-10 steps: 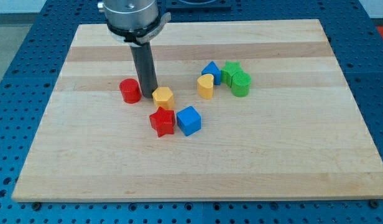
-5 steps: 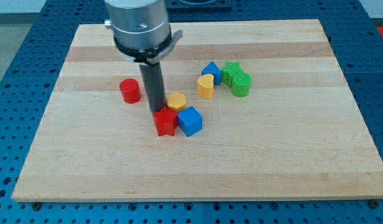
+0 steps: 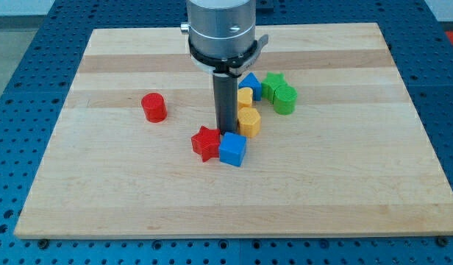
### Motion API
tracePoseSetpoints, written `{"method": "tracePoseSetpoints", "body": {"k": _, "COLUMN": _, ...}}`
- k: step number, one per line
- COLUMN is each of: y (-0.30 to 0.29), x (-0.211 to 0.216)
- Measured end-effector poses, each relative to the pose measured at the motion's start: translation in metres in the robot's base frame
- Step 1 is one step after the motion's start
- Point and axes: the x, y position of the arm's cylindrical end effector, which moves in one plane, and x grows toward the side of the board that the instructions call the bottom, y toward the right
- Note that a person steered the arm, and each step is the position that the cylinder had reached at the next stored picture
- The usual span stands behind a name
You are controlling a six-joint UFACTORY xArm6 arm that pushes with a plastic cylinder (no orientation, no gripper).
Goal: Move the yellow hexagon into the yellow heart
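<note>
Camera view shows my tip (image 3: 226, 131) touching the left side of the yellow hexagon block (image 3: 248, 121), which sits just below the yellow heart block (image 3: 245, 96) on the wooden desk (image 3: 344, 177). No jaws exist. Final nudge upward should close contact.

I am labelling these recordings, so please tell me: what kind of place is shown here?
Probably a robotics lab bench: a wooden board lies on a blue perforated table, with small blocks like the yellow hexagon, and my tip beside it.

yellow hexagon (image 3: 249, 121), yellow heart (image 3: 245, 97), red star (image 3: 206, 142), blue cube (image 3: 232, 149)
</note>
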Motion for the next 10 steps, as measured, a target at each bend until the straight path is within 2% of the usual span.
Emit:
{"method": "tracePoseSetpoints", "body": {"k": 2, "y": 0.001, "x": 0.02}}
{"method": "tracePoseSetpoints", "body": {"k": 7, "y": 0.03, "x": 0.02}}
{"method": "tracePoseSetpoints", "body": {"k": 10, "y": 0.027, "x": 0.02}}
